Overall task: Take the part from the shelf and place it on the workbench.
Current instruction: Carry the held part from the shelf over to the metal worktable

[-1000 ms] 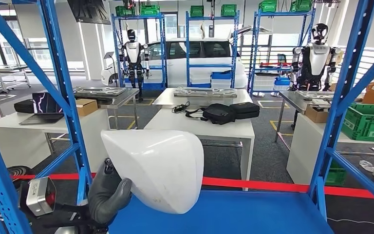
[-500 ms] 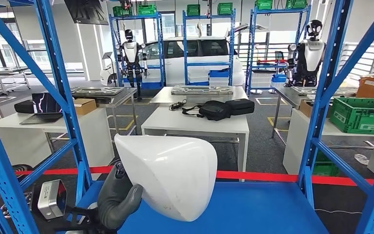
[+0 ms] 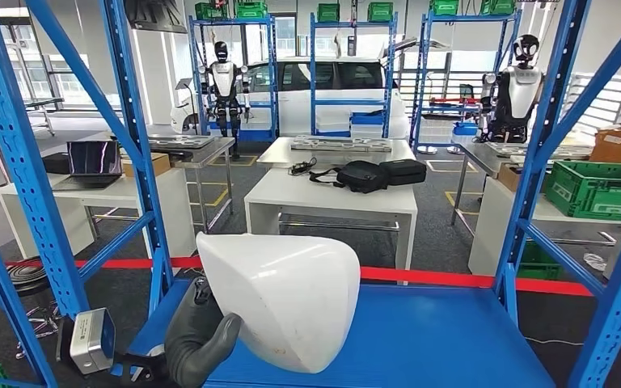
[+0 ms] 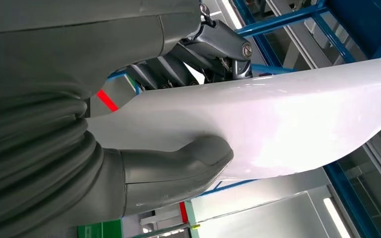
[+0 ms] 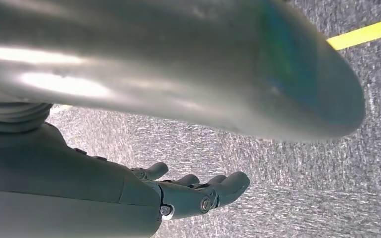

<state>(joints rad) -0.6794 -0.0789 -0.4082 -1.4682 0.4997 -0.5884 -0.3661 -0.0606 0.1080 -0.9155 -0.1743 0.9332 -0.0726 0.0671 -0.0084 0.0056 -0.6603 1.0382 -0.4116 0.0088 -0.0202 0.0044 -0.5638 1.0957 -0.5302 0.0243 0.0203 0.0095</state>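
1. One white part (image 3: 279, 295) is gripped by the left hand (image 3: 198, 343), thumb and fingers (image 4: 178, 59) clamping its edge above the blue shelf (image 3: 420, 339).
2. Right hand (image 5: 178, 193) hangs over grey carpet, fingers loosely apart, holding nothing.
3. Beyond: a white tabletop (image 3: 331, 194), a red barrier tape (image 3: 453, 279).

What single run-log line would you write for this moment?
left hand: grips glossy white curved shell part | part: above blue metal shelf deck | right hand: open, over grey carpet | workbench placement: not yet done
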